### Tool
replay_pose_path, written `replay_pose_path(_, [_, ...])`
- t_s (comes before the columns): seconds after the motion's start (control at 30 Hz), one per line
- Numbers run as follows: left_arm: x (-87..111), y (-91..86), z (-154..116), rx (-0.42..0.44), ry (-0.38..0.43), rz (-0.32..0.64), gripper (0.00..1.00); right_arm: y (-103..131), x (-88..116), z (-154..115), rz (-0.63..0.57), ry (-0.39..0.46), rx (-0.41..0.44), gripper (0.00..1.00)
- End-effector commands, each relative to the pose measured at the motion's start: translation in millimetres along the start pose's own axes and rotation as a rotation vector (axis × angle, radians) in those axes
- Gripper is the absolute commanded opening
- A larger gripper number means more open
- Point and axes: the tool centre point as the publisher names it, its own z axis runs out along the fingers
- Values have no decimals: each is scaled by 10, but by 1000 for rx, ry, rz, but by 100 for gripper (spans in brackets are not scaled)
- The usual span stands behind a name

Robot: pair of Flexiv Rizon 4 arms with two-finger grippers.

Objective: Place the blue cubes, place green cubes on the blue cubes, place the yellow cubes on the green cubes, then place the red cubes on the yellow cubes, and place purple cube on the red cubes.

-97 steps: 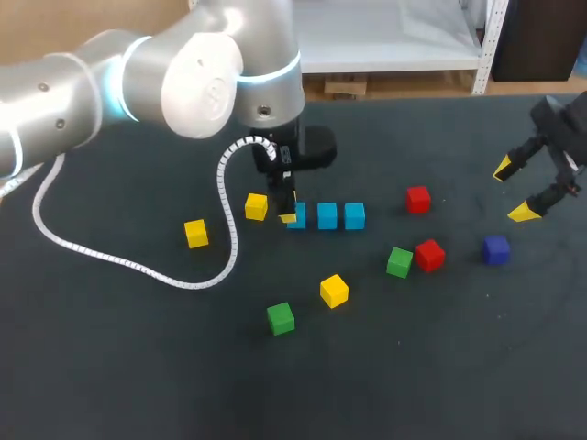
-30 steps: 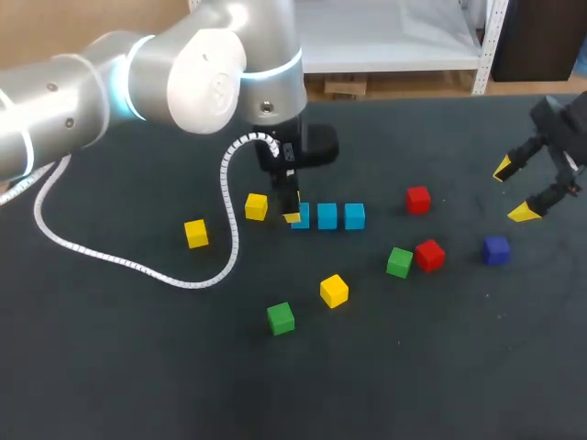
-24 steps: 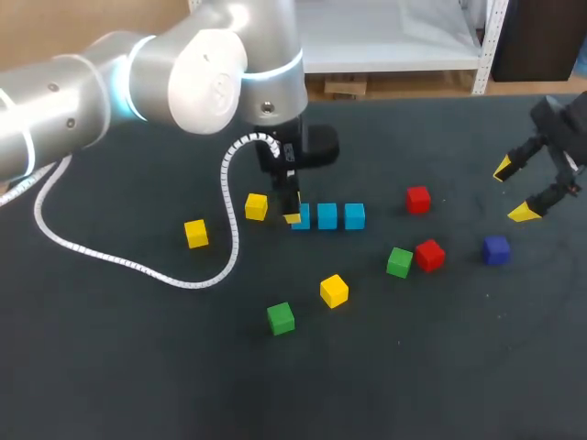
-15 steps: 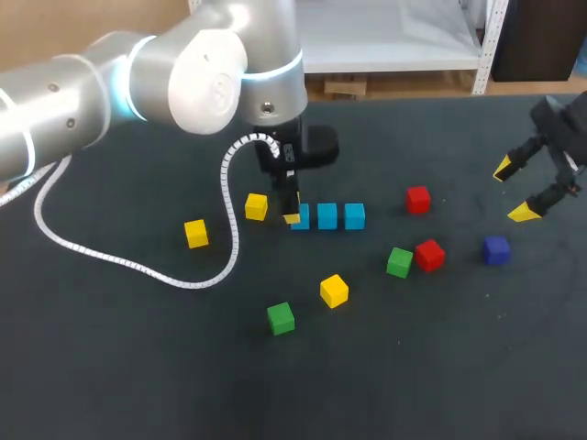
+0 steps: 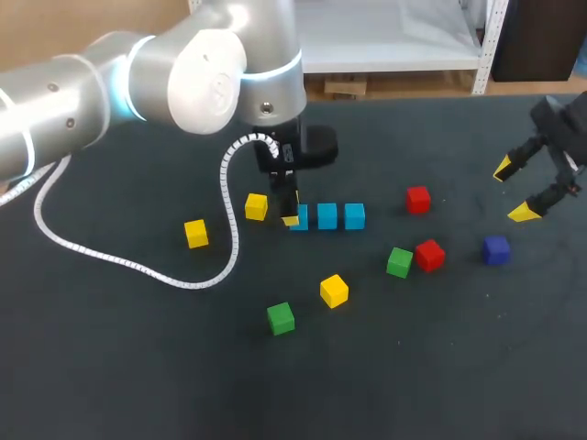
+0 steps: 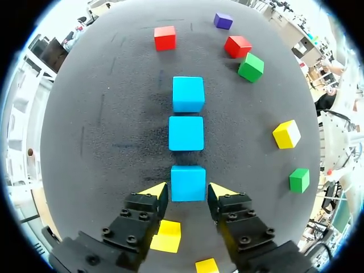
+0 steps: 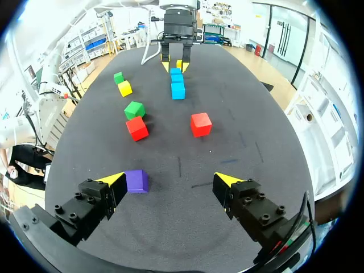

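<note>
The left gripper (image 6: 187, 190) is straddling the nearest blue cube (image 6: 188, 183), its jaws set narrowly. Only a sliver of dark mat (image 6: 114, 142) is showing on each side, so it is judged to be open rather than clamped. This cube is closing a row of three with the middle blue cube (image 6: 186, 133) and the far blue cube (image 6: 188, 94), small gaps lying between them.

The risk is sitting in the lift-off. If the wrist is tilting or drifting sideways as it rises, a fingertip (image 6: 154, 190) could be dragging the cube out of line or nudging it into its neighbour — and a crooked base is making every later layer harder. A yellow cube (image 6: 166, 236) is lying just beside the gripper, under its body, so a sideways retreat could be knocking that one too.

The right gripper (image 7: 170, 185) is hanging wide open, well apart from the row, with the purple cube (image 7: 136, 181) just ahead of it to one side — a careless descent there would be pushing away the piece needed last.
</note>
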Motion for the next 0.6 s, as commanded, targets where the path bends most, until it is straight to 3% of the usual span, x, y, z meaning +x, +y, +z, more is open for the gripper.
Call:
replay_pose_path(0.03, [-3, 31, -10, 5, 5, -1, 45, -4, 1, 3, -1, -1, 0, 100])
replay_pose_path(0.07, [4, 34, -15, 6, 6, -3, 48, -4, 1, 3, -1, -1, 0, 100])
replay_pose_path(0.1, [11, 37, -19, 7, 5, -6, 62, -4, 1, 3, -1, -1, 0, 100])
replay_pose_path(0.13, [17, 35, -28, 7, 4, -8, 84, -4, 1, 3, -1, -1, 0, 100])
replay_pose_path(0.17, [22, 28, -40, 6, 4, -7, 100, -4, 1, 3, -1, -1, 0, 100])
replay_pose_path(0.33, [109, -44, -115, -3, 28, 10, 100, -4, 1, 3, -1, -1, 0, 100])
replay_pose_path(0.5, [326, -133, -142, -11, 28, -5, 100, -4, 1, 3, -1, -1, 0, 100])
replay_pose_path(0.6, [424, -132, -199, -50, 38, 33, 100, -4, 1, 3, -1, -1, 0, 100])
